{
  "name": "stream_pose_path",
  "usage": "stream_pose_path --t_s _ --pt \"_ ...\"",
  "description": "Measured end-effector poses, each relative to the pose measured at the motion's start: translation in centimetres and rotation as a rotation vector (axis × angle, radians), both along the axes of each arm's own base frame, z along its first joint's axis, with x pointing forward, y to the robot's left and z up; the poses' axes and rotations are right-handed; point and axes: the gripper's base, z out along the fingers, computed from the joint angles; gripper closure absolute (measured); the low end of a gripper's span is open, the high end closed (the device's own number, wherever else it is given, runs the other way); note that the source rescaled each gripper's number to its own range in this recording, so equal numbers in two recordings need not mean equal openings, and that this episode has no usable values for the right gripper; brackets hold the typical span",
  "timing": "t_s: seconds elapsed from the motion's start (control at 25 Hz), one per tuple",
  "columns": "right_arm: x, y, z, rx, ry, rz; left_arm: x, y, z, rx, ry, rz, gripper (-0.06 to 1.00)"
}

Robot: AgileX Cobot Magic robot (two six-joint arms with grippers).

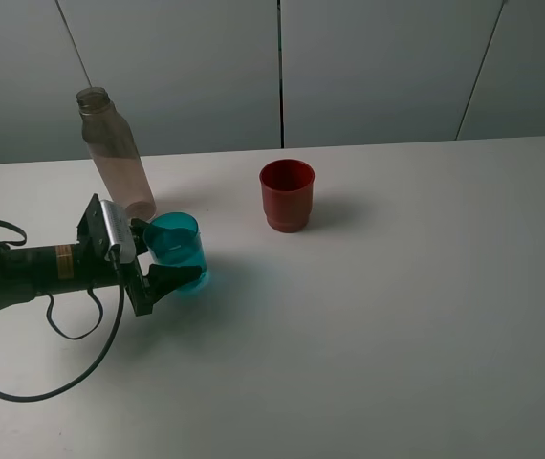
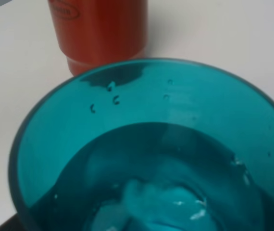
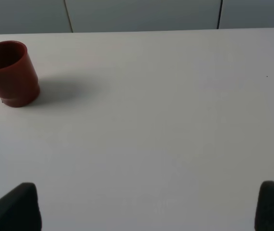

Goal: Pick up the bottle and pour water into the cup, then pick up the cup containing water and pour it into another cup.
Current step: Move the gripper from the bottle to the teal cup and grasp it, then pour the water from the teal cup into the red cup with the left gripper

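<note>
Locate the bottle (image 1: 115,153) upright at far left, just behind the left gripper (image 1: 169,256). Note jaws closed on the cup (image 1: 182,244) (water (image 2: 142,163) visible inside), upright on the table (image 1: 397,335). Find another cup (image 1: 287,194) rightward and farther back, well apart, mouth up. Expect a rightward carry; treat the left arm as nearer. Confirm the right gripper (image 3: 149,207) wide open, empty.

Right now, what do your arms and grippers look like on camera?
The left arm is black with an orange band near the wrist, a silver camera block and black cable looping off it. The left gripper has black angular fingers. Of the right gripper only two matte black fingertips show.
</note>
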Motion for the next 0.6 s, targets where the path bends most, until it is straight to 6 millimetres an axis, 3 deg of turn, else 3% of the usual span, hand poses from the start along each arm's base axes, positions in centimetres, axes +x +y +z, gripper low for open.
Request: stream_pose_path --t_s 0.6 --pt "0.0 0.0 0.0 0.0 0.0 0.0 -0.09 -0.35 0.0 0.0 0.0 -0.01 0.74"
